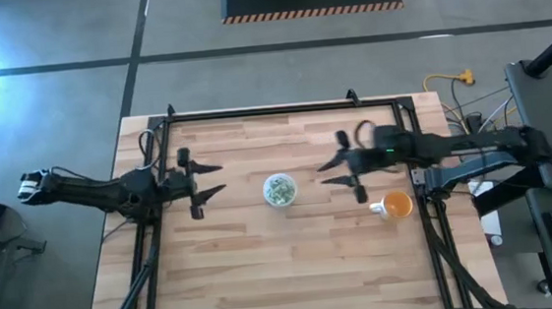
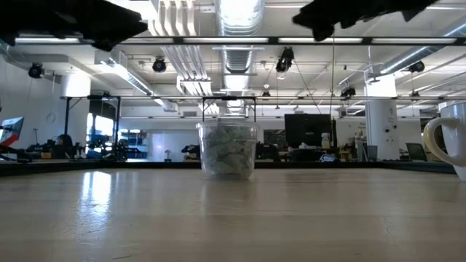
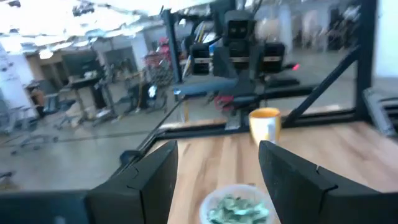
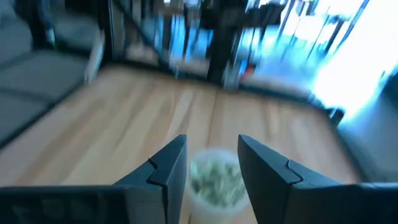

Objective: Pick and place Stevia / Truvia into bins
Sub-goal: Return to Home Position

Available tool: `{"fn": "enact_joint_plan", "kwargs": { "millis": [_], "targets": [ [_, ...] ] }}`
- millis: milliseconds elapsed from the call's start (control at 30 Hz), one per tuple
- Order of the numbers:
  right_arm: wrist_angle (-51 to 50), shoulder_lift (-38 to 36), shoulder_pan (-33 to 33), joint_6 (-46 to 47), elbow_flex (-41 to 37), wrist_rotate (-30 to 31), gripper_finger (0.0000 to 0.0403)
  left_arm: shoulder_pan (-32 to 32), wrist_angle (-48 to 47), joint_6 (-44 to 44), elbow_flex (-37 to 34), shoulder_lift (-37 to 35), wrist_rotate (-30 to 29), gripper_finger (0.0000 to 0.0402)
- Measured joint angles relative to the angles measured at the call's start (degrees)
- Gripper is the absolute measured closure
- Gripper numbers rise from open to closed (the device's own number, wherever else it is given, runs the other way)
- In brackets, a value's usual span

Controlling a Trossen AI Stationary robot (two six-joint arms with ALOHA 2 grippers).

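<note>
One translucent cup (image 1: 280, 190) stands upright mid-way across the wooden table (image 1: 266, 274). Stevia packets (image 3: 239, 208) lie inside it in a green-and-white heap, too jumbled to count. One orange mug (image 1: 397, 205) sits toward the right edge, well apart from the cup. Two grippers flank the cup, both raised off the table. Left gripper (image 1: 221, 177) has its fingers spread and holds nothing. Right gripper (image 1: 319, 176) is likewise spread and empty, with the mug near its arm.

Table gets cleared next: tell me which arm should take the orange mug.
Right, probably. The orange mug stands on that arm's side, near the right gripper; the left gripper, also open, sits beyond the packet-filled cup.
</note>
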Motion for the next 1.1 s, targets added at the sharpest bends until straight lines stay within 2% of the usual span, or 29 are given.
{"fn": "enact_joint_plan", "kwargs": {
  "millis": [133, 433, 567, 800, 1100],
  "targets": [
    [9.18, -11.97, 0.33, 0.98, -10.18, 0.03, 0.027, -0.03, 4.37, -1.25, -6.89, -4.63, 2.06, 0.0194],
    [10.12, -33.22, 0.48, 5.77, -25.16, -0.01, 0.0273, -0.03, 6.84, -1.24, -15.55, -13.77, 2.1, 0.0194],
    [10.28, -39.47, 0.55, 5.87, -30.64, 0.31, 0.0276, -0.03, 6.43, -1.2, -16.91, -16.95, 2.1, 0.0194],
    [11.27, -48.06, 0.55, 7.06, -37.9, 0.61, 0.0271, -0.05, 0.07, -0.69, -16.91, -21.33, 2.17, 0.0194],
    [7.28, -56.06, 0.55, 8.04, -41.72, 0.62, 0.0278, -0.05, -5.06, -0.16, -16.95, -25.89, 2.19, 0.0194]
  ]
}}
